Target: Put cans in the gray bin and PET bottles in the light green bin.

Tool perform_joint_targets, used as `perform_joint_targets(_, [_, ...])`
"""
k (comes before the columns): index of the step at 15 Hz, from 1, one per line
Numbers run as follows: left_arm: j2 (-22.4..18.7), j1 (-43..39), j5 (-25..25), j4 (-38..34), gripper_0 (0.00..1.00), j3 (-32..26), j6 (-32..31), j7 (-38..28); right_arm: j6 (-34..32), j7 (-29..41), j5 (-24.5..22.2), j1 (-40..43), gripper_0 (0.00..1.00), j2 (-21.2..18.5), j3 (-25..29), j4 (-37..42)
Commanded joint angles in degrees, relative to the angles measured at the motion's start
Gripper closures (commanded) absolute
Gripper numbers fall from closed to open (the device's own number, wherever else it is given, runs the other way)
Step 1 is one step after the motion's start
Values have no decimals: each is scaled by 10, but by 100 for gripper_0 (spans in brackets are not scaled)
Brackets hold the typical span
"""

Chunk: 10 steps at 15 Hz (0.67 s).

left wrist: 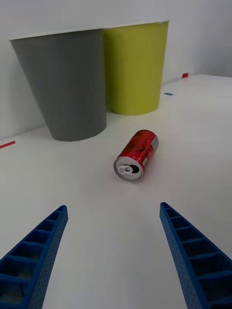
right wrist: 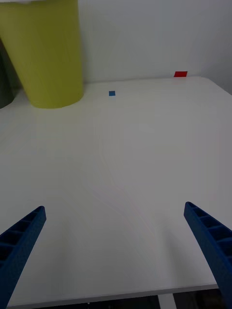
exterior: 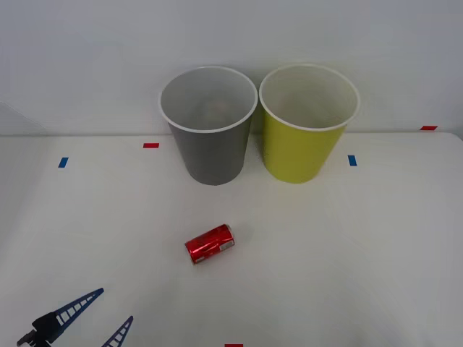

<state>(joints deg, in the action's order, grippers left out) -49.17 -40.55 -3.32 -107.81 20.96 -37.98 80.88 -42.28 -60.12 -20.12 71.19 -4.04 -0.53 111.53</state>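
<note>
We found the left gripper [exterior: 92,322] low at the near left of the white table [exterior: 347,253], its blue ribbed fingers [left wrist: 36,251] spread wide and holding nothing, aimed at the red can [exterior: 210,243]. The can lay on its side, apart from the fingers, its silver pull-tab end toward that gripper. The right gripper [right wrist: 116,251] hung over bare tabletop, likewise wide open and empty. Behind the can, the gray bin [exterior: 210,130] and the light green bin [exterior: 307,126] stood upright side by side against a pale wall [exterior: 87,58]. Small red and blue tape marks [exterior: 150,145] dotted the table.
</note>
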Motion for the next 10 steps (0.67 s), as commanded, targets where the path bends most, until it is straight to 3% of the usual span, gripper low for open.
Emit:
perform_joint_targets(1, [-8, 31, 10, -48, 35, 18, 82, -2, 0, 0, 0, 0, 0, 0, 0, 0])
perform_joint_targets(5, [-10, 111, 11, -48, 37, 73, 156, -2, 0, 0, 0, 0, 0, 0, 0, 0])
perform_joint_targets(10, [-23, 173, 18, -53, 39, 101, 217, -2, 0, 0, 0, 0, 0, 0, 0, 0])
